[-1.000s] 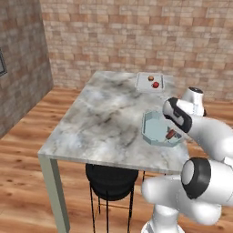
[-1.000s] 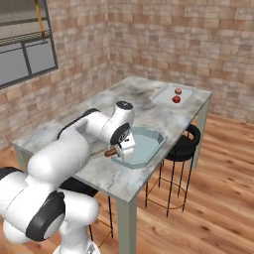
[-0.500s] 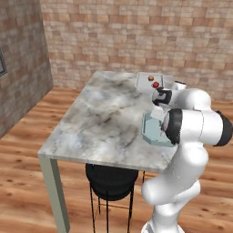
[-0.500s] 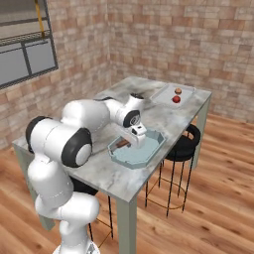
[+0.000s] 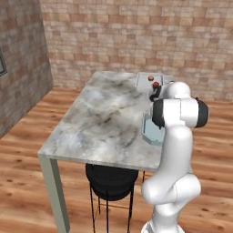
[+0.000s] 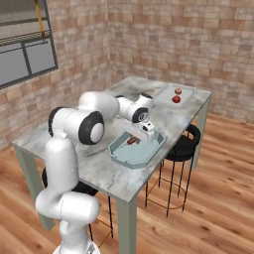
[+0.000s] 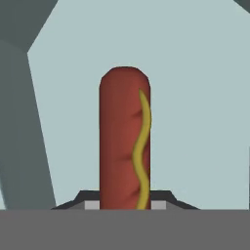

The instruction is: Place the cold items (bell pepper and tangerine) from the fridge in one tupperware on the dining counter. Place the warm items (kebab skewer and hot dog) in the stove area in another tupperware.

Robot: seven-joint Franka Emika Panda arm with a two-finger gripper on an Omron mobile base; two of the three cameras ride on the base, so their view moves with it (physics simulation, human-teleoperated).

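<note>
My gripper (image 7: 124, 205) is shut on the hot dog (image 7: 124, 141), a red-brown sausage with a wavy mustard line, and holds it low inside the pale teal tupperware (image 7: 195, 97). From the right base, the gripper (image 6: 140, 134) hangs over that tupperware (image 6: 149, 154) near the table's right edge, with the hot dog (image 6: 132, 141) just above its floor. My arm hides the hand in the left base view, where part of the tupperware (image 5: 149, 132) shows. At the far corner, a second tupperware (image 6: 166, 92) holds the tangerine (image 6: 178, 91) and the red bell pepper (image 6: 176, 99). The kebab skewer is out of view.
The marble dining counter (image 6: 59, 134) stands before brick walls. Black stools are tucked under it (image 6: 181, 146) (image 5: 111, 177). My bent arm (image 6: 99, 106) reaches across the counter's middle. Wooden floor surrounds the table.
The arm has risen and swung, carrying the hot dog from the near rim of the teal tupperware to over its middle. The grip has stayed shut.
</note>
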